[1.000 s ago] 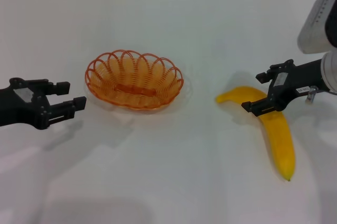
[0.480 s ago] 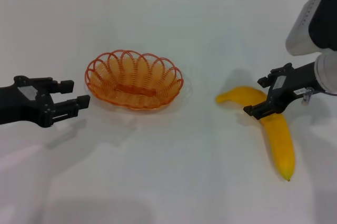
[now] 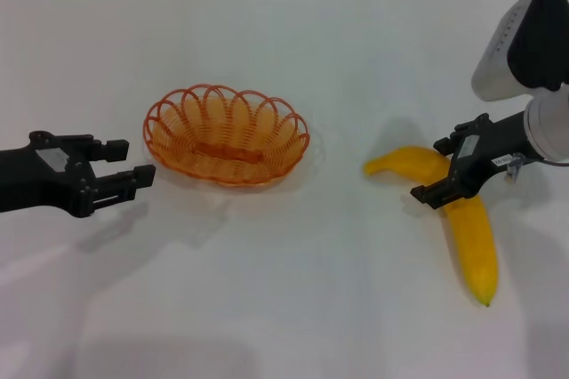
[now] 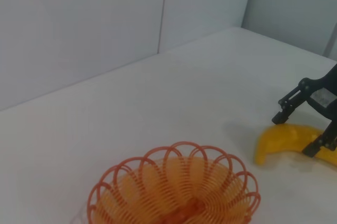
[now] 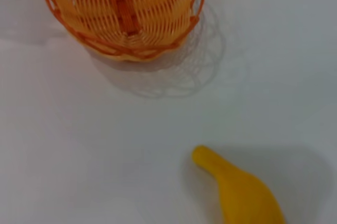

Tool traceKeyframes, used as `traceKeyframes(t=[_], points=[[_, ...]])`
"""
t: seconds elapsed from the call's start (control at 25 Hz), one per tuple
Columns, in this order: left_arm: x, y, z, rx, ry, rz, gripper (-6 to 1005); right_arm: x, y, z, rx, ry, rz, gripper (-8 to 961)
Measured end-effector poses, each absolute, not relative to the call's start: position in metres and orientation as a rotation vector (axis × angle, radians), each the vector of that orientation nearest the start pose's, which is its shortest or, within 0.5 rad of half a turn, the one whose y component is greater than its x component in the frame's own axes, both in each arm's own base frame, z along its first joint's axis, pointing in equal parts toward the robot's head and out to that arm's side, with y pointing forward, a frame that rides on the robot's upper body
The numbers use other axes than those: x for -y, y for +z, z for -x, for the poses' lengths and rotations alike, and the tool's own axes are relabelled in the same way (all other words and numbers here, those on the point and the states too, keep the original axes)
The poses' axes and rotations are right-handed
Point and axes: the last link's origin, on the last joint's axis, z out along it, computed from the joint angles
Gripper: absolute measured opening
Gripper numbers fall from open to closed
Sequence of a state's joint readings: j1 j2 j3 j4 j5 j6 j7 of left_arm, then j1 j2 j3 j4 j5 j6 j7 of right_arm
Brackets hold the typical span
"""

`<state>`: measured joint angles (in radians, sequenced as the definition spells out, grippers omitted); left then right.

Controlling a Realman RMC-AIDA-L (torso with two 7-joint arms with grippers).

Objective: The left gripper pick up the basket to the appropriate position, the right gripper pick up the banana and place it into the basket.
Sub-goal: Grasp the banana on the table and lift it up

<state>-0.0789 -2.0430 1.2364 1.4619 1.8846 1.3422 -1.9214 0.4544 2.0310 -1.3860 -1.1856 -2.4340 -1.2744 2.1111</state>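
Observation:
The orange wire basket (image 3: 224, 171) stands empty on the white table, left of centre. My left gripper (image 3: 133, 161) is open, just left of the basket's rim and apart from it. The yellow banana (image 3: 471, 237) lies on the table at the right. My right gripper (image 3: 432, 170) is open, with a finger on either side of the banana's upper part. The left wrist view shows the basket (image 4: 105, 192), the banana (image 4: 284, 141) and the right gripper (image 4: 294, 135) over the banana. The right wrist view shows the basket (image 5: 121, 45) and the banana's end (image 5: 242, 192).
The white table (image 3: 293, 290) has open surface between the basket and the banana and in front of both. A grey wall (image 4: 105, 34) rises at the table's far edge.
My left gripper has edged right, closer to the basket. My right gripper has shifted slightly lower over the banana while its arm has swung left. The basket and banana have not moved.

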Motion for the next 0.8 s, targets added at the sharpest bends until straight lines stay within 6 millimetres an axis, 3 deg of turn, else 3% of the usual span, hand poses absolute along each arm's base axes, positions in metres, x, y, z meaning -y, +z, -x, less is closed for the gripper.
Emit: traceKeyframes(t=[0.8], points=[[-0.2895,0.0486,0.244,0.689,-0.345,2.585,523,-0.3559,-0.0053,-0.247,-0.629,-0.376,2.672,813]])
